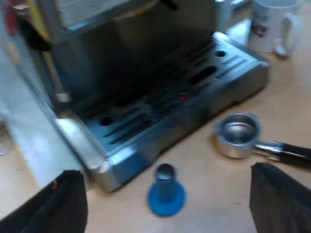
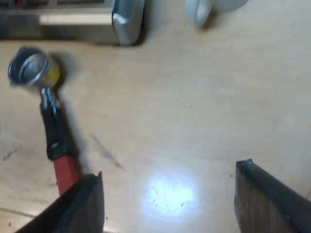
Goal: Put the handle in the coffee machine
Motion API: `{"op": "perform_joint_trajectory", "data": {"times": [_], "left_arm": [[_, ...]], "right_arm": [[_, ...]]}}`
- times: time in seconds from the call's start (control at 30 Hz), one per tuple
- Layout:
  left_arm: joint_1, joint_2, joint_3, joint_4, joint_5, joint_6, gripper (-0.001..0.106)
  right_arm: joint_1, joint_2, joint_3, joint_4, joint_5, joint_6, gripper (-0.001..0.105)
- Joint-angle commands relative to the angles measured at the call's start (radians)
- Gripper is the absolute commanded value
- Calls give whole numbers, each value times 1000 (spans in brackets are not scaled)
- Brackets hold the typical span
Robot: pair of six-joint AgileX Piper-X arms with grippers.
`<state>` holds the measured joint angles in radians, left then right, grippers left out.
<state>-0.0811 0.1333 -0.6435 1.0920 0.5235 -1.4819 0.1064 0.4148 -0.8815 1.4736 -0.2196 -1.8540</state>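
Note:
The metal holder (image 1: 238, 135) lies loose on the wooden table beside the espresso machine's drip tray (image 1: 160, 121), its basket facing up and its dark handle pointing away from the machine. In the right wrist view the holder (image 2: 30, 68) lies with its dark handle ending in red (image 2: 65, 172) close to one finger of my right gripper (image 2: 167, 199), which is open and holds nothing. My left gripper (image 1: 167, 206) is open above the table, with a blue tamper (image 1: 166, 191) standing between its fingers' line and the tray.
A white mug (image 1: 272, 24) stands by the far corner of the drip tray; its handle (image 2: 201, 12) also appears near the machine's corner (image 2: 127, 22). A steam wand (image 1: 53, 77) hangs at the machine's side. Bare wooden table lies under the right gripper.

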Motion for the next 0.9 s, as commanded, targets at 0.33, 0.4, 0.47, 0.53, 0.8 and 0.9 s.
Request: {"op": "perform_joint_trajectory", "data": {"times": [0.33,0.4,0.47,0.53,0.8,0.9], "left_arm": [[-104,132,-6,-3,183,17,71],[-148,171,-6,-3,193,44,71],[-183,195,-6,-3,193,69,71],[-211,214,-6,-3,193,78,71],[-356,276,-6,-3,193,141,71],[-382,281,-6,-3,193,141,71]], "right_arm": [[200,181,-11,-46,21,56,59],[250,215,-11,-91,28,85,59],[290,236,-11,-126,43,109,59],[318,255,-11,-150,67,126,59],[527,382,-11,-251,171,238,59],[575,425,-11,-276,199,300,59]]}}
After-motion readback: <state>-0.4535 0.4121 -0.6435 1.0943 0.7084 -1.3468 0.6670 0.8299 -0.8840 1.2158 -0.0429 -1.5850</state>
